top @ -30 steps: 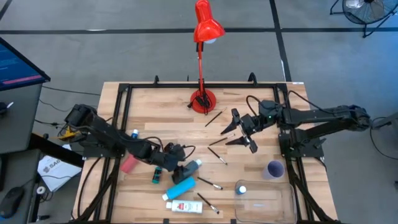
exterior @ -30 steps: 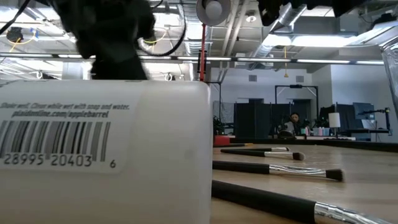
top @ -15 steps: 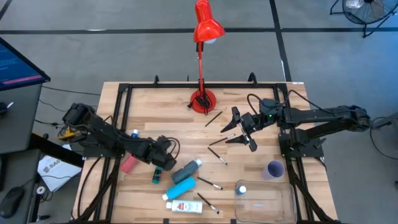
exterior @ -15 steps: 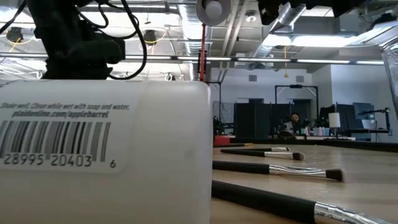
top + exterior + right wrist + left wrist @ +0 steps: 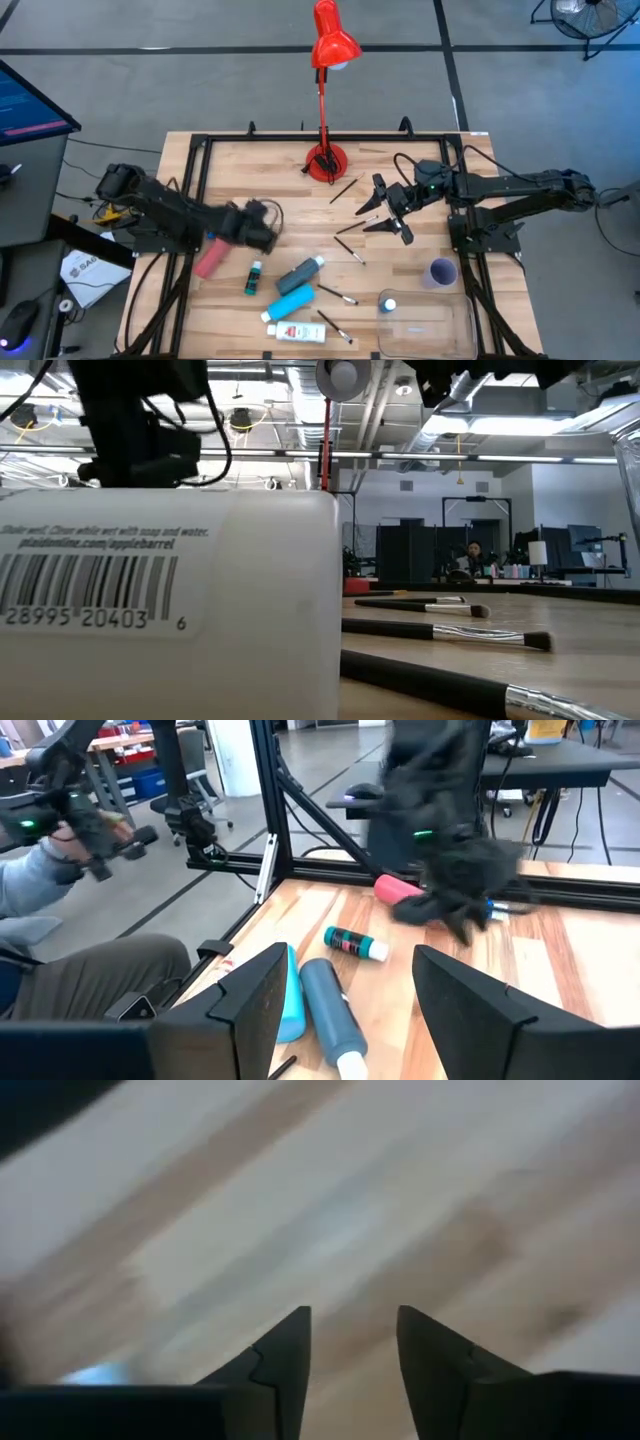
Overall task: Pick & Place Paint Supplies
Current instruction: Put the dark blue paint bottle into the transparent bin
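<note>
Supplies lie mid-table. I read the pink tube (image 5: 209, 259) slanting beneath my left gripper (image 5: 268, 227), fingers (image 5: 283, 1361) parted, seemingly empty. The green bottle (image 5: 252, 278) lies lengthwise front to back; the teal tube (image 5: 301, 272) and blue tube (image 5: 292, 299) lie diagonally. Brushes (image 5: 348, 252) scatter toward the right gripper (image 5: 385, 213), spread, hovering. Open wood borders the lamp base (image 5: 326, 161).

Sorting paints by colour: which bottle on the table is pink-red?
The pink-red bottle lying beside the left gripper, at the table's left edge; the others are teal, blue or white.
</note>
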